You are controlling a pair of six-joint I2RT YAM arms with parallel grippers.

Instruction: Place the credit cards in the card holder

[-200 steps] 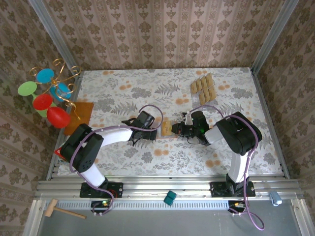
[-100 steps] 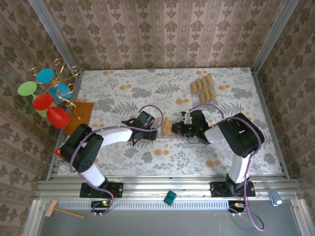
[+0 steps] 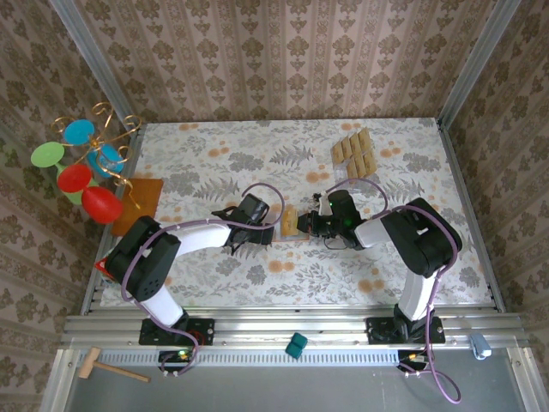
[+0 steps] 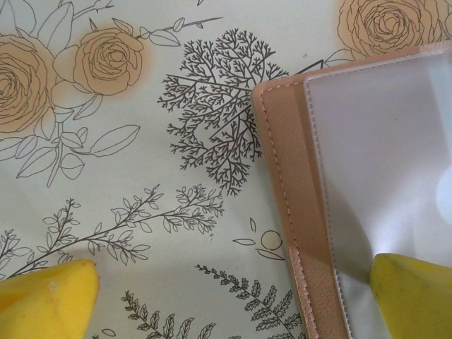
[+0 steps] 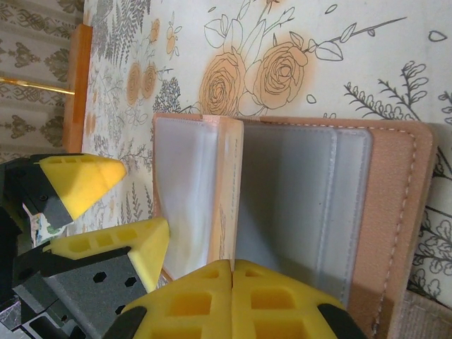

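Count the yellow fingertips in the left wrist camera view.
2: one fingertip at lower left over the floral tablecloth, the other at lower right over the card holder.

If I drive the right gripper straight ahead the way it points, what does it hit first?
Probably the open card holder: the right gripper, shut on what looks like a credit card, aims at its fold. The left gripper stands just beside that line; depth is unclear.

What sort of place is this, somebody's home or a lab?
Probably a small lab test booth dressed up as a home: wallpapered walls and a flowery tablecloth, yet framed by bare metal rails.
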